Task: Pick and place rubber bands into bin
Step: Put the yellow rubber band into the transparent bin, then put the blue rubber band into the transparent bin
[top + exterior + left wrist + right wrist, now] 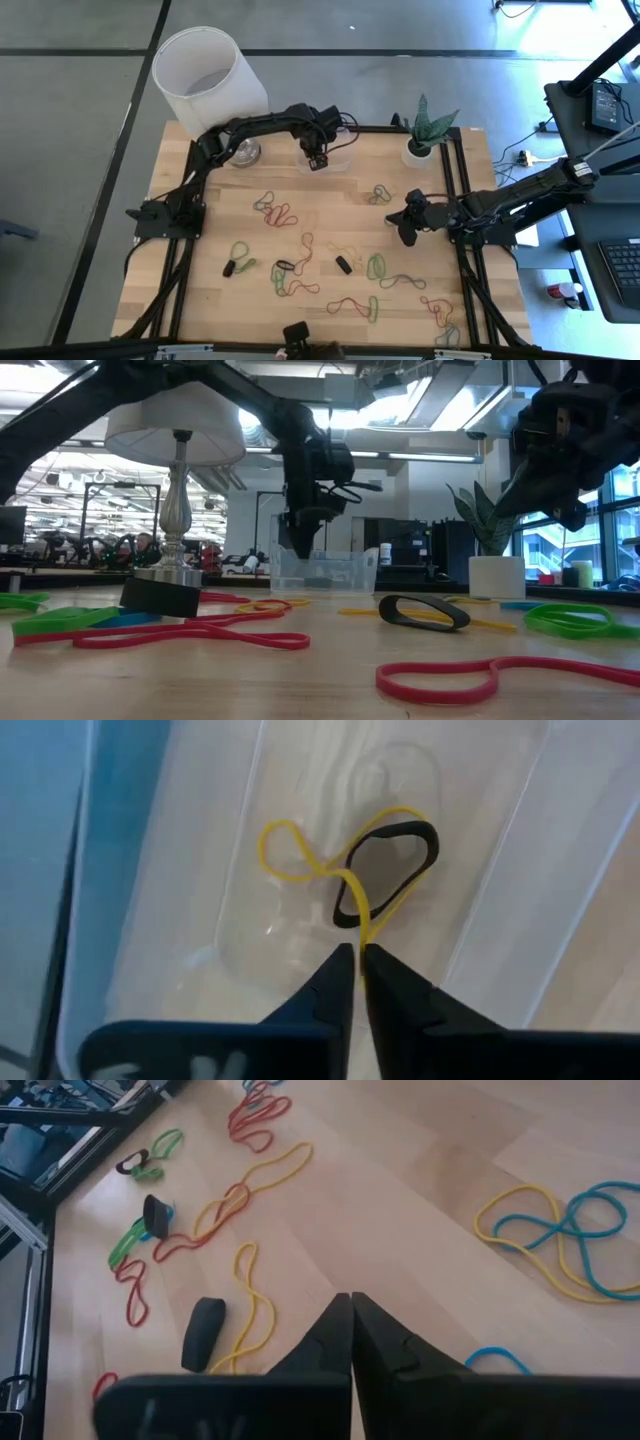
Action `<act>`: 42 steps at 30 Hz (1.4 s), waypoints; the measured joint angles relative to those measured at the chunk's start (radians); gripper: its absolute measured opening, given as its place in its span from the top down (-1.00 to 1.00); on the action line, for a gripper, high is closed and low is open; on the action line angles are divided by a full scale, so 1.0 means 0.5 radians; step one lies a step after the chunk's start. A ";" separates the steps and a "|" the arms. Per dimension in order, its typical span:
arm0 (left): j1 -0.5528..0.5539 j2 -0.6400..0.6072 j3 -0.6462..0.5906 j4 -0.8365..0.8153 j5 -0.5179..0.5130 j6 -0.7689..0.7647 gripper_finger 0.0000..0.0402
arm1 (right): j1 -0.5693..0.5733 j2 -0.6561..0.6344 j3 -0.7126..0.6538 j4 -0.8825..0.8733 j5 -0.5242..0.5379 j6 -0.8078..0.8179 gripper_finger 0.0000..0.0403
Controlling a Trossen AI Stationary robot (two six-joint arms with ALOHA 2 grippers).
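So the bin point(325, 160) is parked at the far edge of the table point(200, 300), and a black band point(385, 870) is already lying inside. A yellow band point(300, 860) is pinched by the left gripper point(358, 960) above it, fingers just starting to open. More rubber bands point(290, 275) are scattered nearer. The right gripper point(350, 1315) is held shut, empty, on the right.

I see a bench point(330, 200) of pale, matt wood planks. The bin point(480, 900) is clear, glossy plastic. Rubber bands point(245, 1305) look smooth and matt. My left pincer point(358, 960) is dark matt plastic.
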 joint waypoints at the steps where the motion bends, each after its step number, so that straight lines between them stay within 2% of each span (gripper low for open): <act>1: 0.001 0.001 0.000 0.000 0.009 -0.002 0.82 | 0.000 0.005 0.000 0.000 -0.001 0.000 1.00; 8: 0.000 0.001 0.000 -0.001 0.006 -0.084 0.53 | 0.000 0.010 0.000 -0.001 -0.002 -0.012 1.00; 13: -0.026 -0.037 0.001 -0.060 -0.034 -0.140 0.47 | 0.001 0.011 0.000 -0.002 -0.004 -0.052 1.00; 20: -0.090 -0.218 0.004 -0.137 0.050 -0.302 0.60 | 0.001 0.011 0.000 -0.012 -0.011 -0.071 0.96; 27: -0.245 -0.484 -0.048 -0.143 0.173 -0.366 0.96 | 0.001 0.011 0.000 -0.011 -0.011 -0.070 0.88; 34: -0.475 -0.801 -0.361 -0.067 0.174 -0.532 0.99 | 0.001 0.011 0.000 -0.009 -0.011 -0.077 0.88; 42: -0.762 -1.250 -1.061 0.448 0.259 -0.725 1.00 | 0.001 0.011 -0.001 0.000 -0.011 -0.124 0.90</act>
